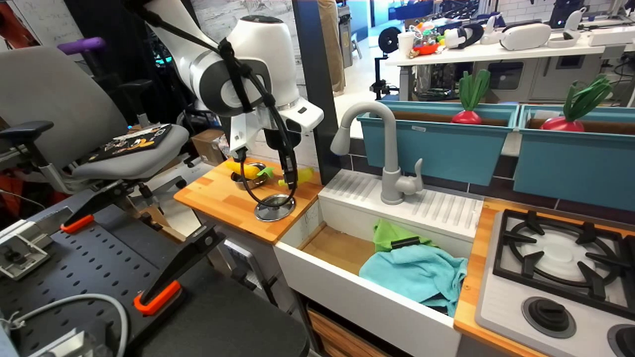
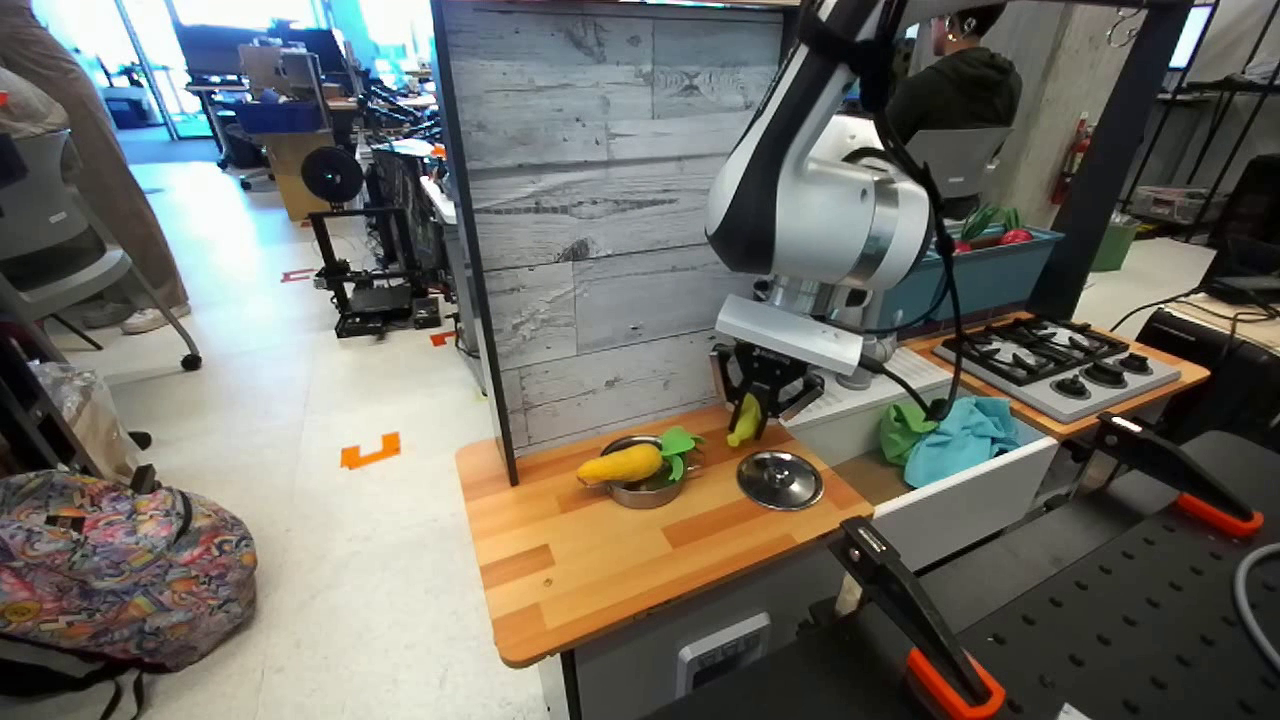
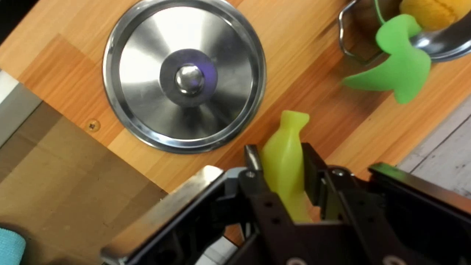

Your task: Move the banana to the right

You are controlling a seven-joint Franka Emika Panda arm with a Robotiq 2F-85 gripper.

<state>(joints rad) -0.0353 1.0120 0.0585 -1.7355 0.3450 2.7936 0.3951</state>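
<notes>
We see the banana [image 3: 287, 165] between the fingers [image 3: 312, 167], its long axis running lengthwise with them in the wrist view — stem end poking past their tips, toward the gap between lid [image 3: 188, 79] and pot [image 3: 450, 52]. In an exterior view the arm [image 2: 820, 212] bends down above the counter [image 2: 600, 560], gripper [image 2: 750, 415] pointing downward. We find the fingers clamped on the banana — both meet its sides.
</notes>
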